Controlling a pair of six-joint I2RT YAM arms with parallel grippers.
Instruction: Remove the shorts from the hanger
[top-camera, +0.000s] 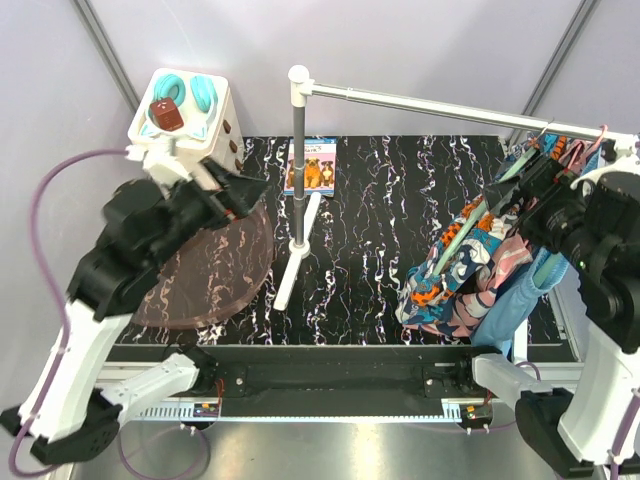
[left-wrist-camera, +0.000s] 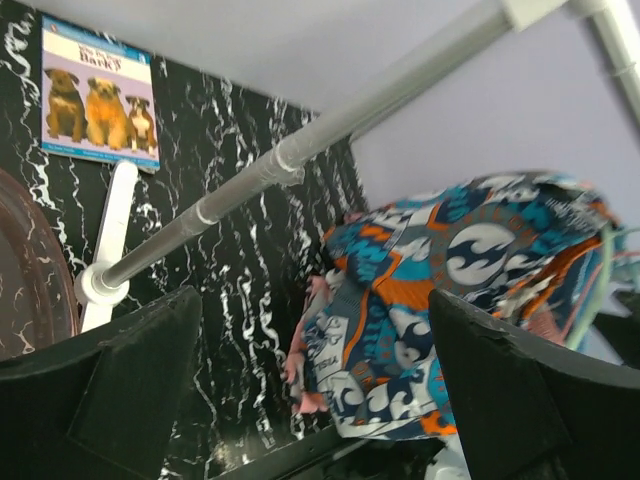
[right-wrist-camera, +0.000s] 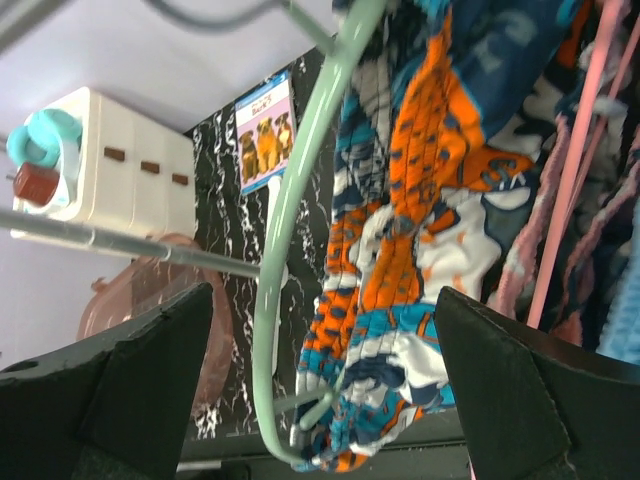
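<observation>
The orange, blue and white patterned shorts (top-camera: 455, 270) hang on a mint green hanger (top-camera: 472, 222) from the rail (top-camera: 430, 103) at the right. The pink printed shorts (top-camera: 507, 262) and the plain light blue shorts (top-camera: 522, 300) hang behind them. My right gripper (top-camera: 525, 185) is open, up by the hangers; in its wrist view the patterned shorts (right-wrist-camera: 420, 240) and the green hanger (right-wrist-camera: 272, 260) lie between the open fingers (right-wrist-camera: 500, 390). My left gripper (top-camera: 245, 190) is open and empty at the far left, facing the patterned shorts (left-wrist-camera: 430, 290) from a distance.
The rail's stand pole (top-camera: 297, 150) and white foot (top-camera: 295, 250) are mid-table. A dog picture book (top-camera: 310, 165) lies at the back. A white box (top-camera: 185, 110) with teal rings stands at back left. A brown round tray (top-camera: 215, 265) lies at the left. A pink hanger (right-wrist-camera: 570, 170) hangs beside the green one.
</observation>
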